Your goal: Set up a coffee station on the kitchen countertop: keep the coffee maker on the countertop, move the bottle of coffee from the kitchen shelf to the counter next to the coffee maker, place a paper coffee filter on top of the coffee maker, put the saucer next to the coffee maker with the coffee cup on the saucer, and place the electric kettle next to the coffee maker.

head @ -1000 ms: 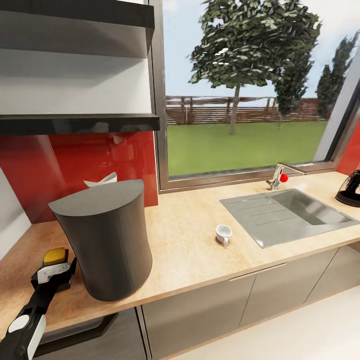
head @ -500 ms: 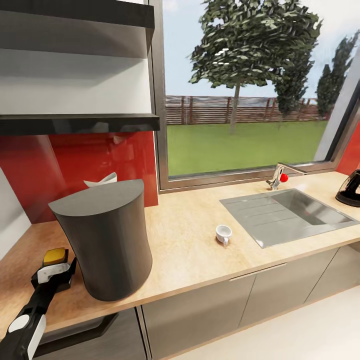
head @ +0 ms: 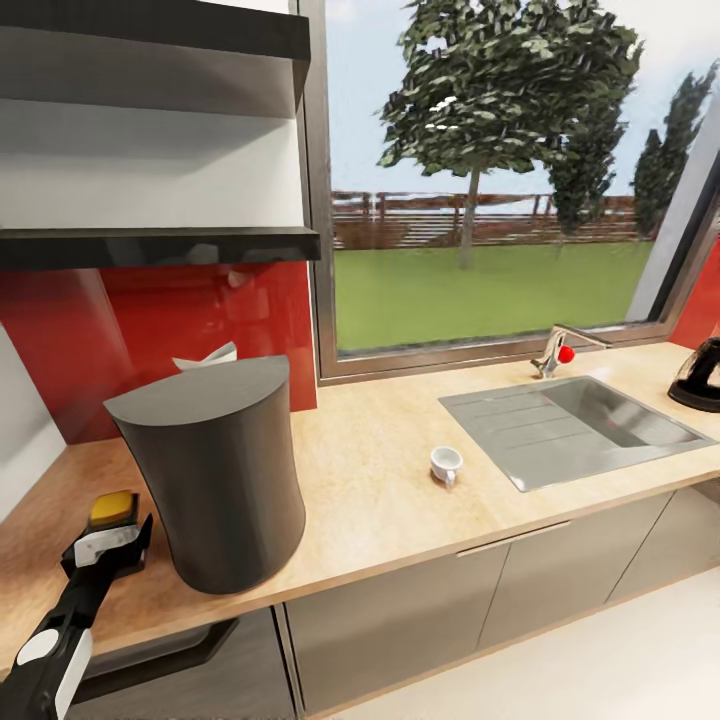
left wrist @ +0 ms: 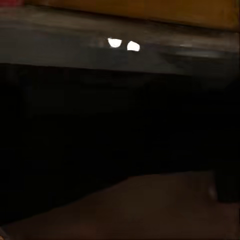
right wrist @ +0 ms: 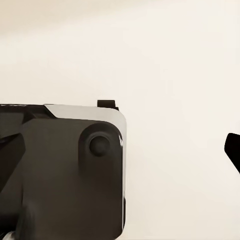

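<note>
Reaching along the front left corner of the worktop (head: 380, 500), the left gripper (head: 108, 548) sits low beside the coffee maker (head: 215, 470), with a small yellow-topped thing (head: 110, 508) just beyond its tip. I take that to be the coffee bottle, though too little of it shows to be sure. It looks to lie straight ahead of the jaws, touching or nearly so. Whether they are closed on it, or parted around it, cannot be told: the head view shows the gripper from behind, and the left wrist view is almost wholly dark, with a thin amber strip along one edge.

The filter (head: 208, 354) peeks out white behind the coffee maker's top, near the back wall; most of it is hidden, so whether it rests on the machine or behind it is unclear. The cup (head: 446, 466) stands upright in the middle of the worktop, between the coffee maker and the sink (head: 580, 425), its mouth turned up. The kettle (head: 698, 376) stands at the far right end, cut off by the picture's edge.

The left arm is much the nearer to the bottle and the machine. In the right wrist view the right gripper (right wrist: 175, 165) shows two dark finger tips, one at each side of the view, spread wide open. I can make out no saucer.
</note>
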